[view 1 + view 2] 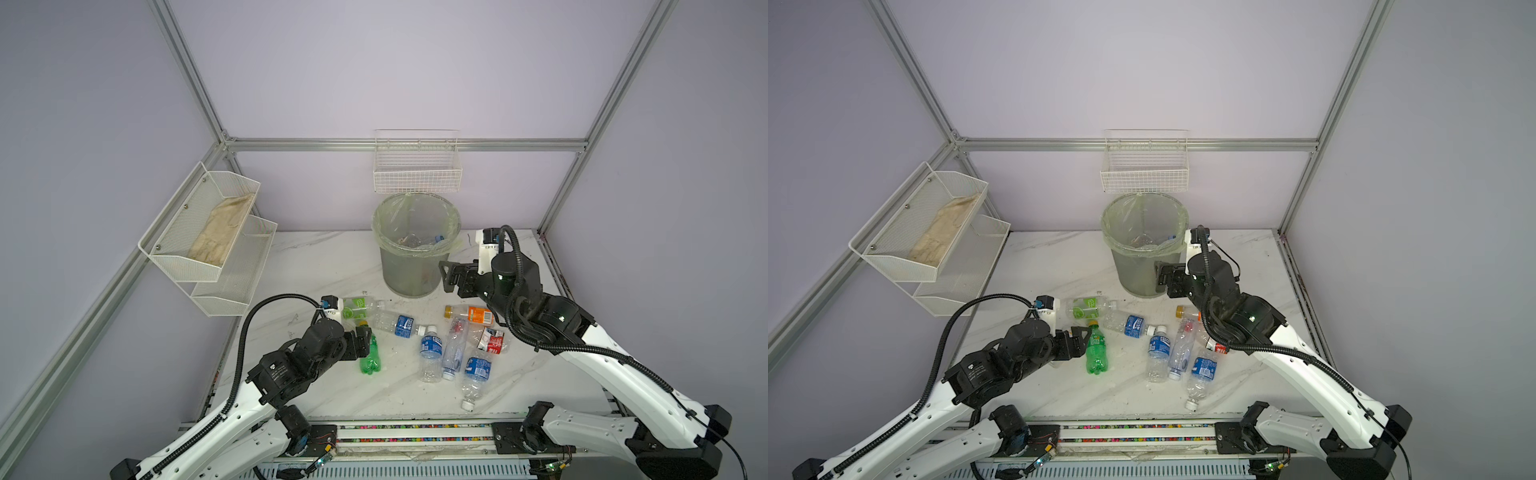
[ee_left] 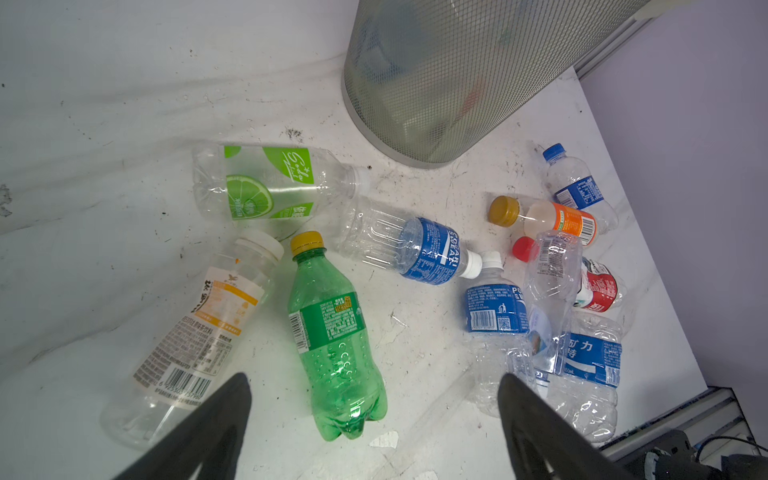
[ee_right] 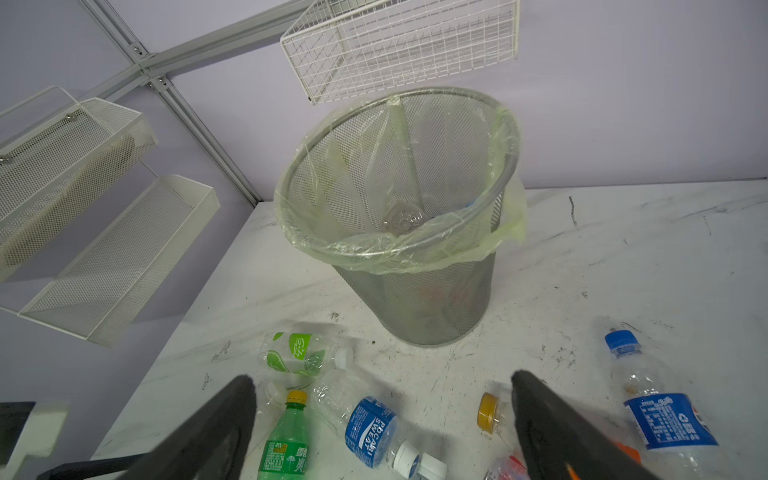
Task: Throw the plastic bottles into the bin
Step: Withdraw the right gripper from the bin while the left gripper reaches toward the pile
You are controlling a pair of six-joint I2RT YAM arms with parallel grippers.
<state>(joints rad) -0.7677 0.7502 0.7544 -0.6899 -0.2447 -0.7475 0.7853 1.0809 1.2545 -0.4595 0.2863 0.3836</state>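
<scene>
- Left gripper (image 2: 374, 379) is spread wide and holds nothing. From my left wrist view the green soda bottle (image 2: 332, 345) lies on its side between the two fingers, yellow cap pointing away from me.
- In both top views this gripper sits just beside the bottle's shoulder; I cannot tell whether it touches.
- Right gripper (image 3: 382, 378) is also fully spread and empty, hanging above the tabletop close to the wall of the bin (image 3: 436, 303).
- My bin stands upright at the back of the marble table (image 1: 324, 266), below the white wire basket (image 1: 417, 174). Its pale green liner is folded over the rim, and a clear bottle (image 3: 403, 218) lies inside.
- Lying on the table in front of the bin:
  - the lime-label bottle (image 2: 266, 183)
  - the blue-label bottle (image 2: 432, 253)
  - the white-and-orange-label bottle (image 2: 208, 324), just beside the green one
  - the orange-label bottle (image 2: 561, 220)
  - a heap of blue- and red-labelled bottles (image 1: 469, 353) near the right arm
</scene>
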